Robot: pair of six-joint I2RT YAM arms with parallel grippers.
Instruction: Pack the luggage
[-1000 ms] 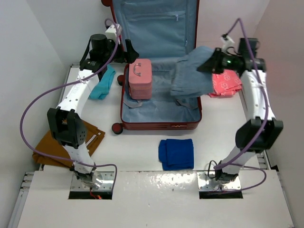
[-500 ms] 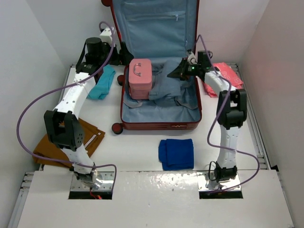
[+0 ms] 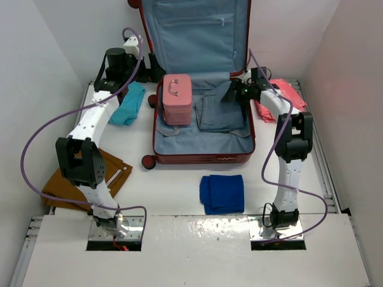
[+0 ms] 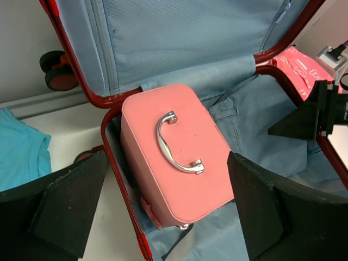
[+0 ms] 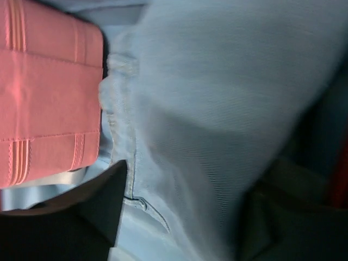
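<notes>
While your right gripper (image 3: 228, 94) hangs low over the right half of the luggage (image 3: 203, 158), you are in the middle of laying the jeans (image 3: 218, 112) in. The suitcase lies open at the back of the bench (image 3: 179, 179), with its lid propped upright against the wall. The jeans are spread on its lining beside the pink case (image 3: 177, 98), which sits in the left half. In the wrist view the right fingers are parted with denim between them, but you cannot tell whether they pinch the cloth or are free of it. Your left gripper (image 4: 167, 157) hovers wide open above the pink case, holding nothing.

By my reading the jeans are as good as placed. Your next move is to make sure the cloth is free, then lift the right arm clear over the suitcase rim without dragging a fold along. More clothes lie outside. The coral garment (image 3: 281, 98) just right of the suitcase is nearest that arm. The teal cloth (image 3: 128, 103) lies to the left, a folded blue cloth (image 3: 222, 193) in front, and a brown garment (image 3: 78, 182) at the near left edge.
</notes>
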